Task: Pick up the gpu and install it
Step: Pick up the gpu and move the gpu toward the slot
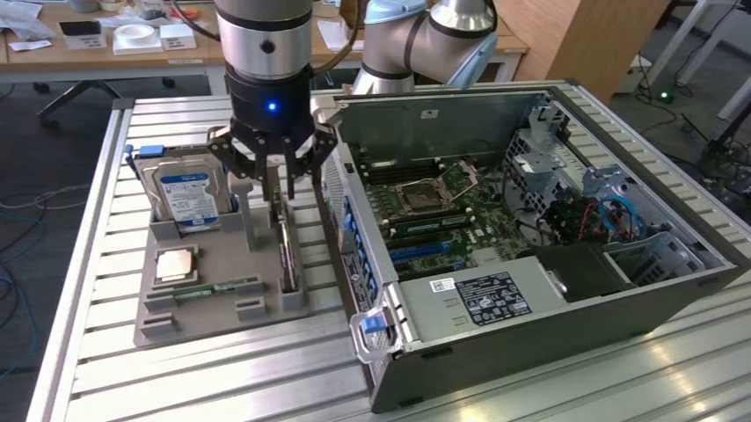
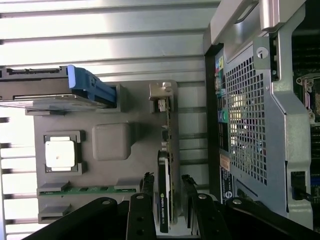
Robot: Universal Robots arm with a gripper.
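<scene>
Along the edge of the tray nearest the computer case, our claw stands spread astride the upright gpu, the pick-up step, which we judge needs a centred squeeze.

The gpu, standing on edge in the gray holder, carries a line of white lettering along its black edge. It seems to begin with "NVIDIA"; the rest is too small to read. The hard drive wears a blue and white label whose print cannot be read. Inside the computer case, the power supply bears a black and white label of dense print and marks, none legible, with 1 small white sticker just beside it.
</scene>
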